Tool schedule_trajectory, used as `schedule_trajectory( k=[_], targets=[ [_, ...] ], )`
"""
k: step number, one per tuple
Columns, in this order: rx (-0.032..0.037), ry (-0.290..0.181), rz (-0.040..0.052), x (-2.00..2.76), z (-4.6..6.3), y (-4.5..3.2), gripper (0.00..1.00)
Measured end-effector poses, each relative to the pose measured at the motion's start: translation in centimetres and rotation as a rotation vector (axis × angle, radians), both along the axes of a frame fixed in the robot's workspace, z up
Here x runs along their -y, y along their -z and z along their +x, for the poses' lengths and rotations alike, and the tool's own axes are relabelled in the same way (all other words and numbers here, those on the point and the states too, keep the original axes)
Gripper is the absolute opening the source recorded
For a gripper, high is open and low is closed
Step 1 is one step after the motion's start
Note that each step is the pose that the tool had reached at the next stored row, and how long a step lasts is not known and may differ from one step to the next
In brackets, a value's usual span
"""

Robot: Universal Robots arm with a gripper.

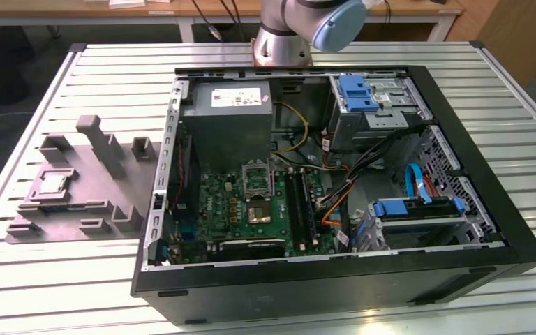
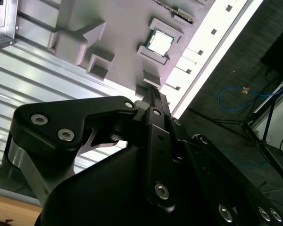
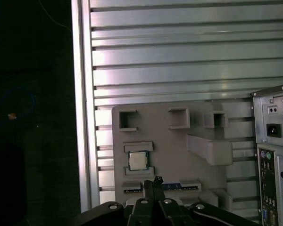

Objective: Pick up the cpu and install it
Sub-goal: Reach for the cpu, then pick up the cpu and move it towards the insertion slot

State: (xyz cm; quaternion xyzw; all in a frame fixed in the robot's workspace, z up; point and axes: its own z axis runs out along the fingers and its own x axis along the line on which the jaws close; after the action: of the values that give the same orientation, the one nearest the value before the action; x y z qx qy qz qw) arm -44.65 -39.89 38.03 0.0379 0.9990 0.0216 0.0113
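Observation:
The cpu (image 1: 52,183), a small square chip with a pale metal top, lies in a recess of the grey moulded fixture (image 1: 82,202) at the exterior view's left, beside the open computer case (image 1: 491,230). Both wrist views look down on the cpu (image 2: 159,41) (image 3: 137,160) from well above. My gripper (image 3: 156,181) (image 2: 154,93) hangs high over the fixture's edge, apart from the chip, shut with nothing in it. Inside the case, the dark socket frame (image 1: 256,176) stands open on the green motherboard (image 1: 221,209).
The case holds a grey power-supply box (image 1: 231,118), drive cages with blue parts (image 1: 361,94) and loose cables (image 1: 343,181). The fixture has upright blocks (image 1: 100,143). All rests on a slatted metal table (image 1: 26,279) whose edge (image 3: 82,117) runs close to the fixture.

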Motion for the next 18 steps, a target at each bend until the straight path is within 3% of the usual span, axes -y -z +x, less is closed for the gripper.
schedule_trajectory(
  k=[8, 18],
  targets=[
    [-0.0003, 0.0, -0.0001, 0.0, -1.8, 0.05, 0.11],
    [-0.0002, 0.0, 0.0, 0.0, -1.9, 0.05, 0.11]
  ],
)
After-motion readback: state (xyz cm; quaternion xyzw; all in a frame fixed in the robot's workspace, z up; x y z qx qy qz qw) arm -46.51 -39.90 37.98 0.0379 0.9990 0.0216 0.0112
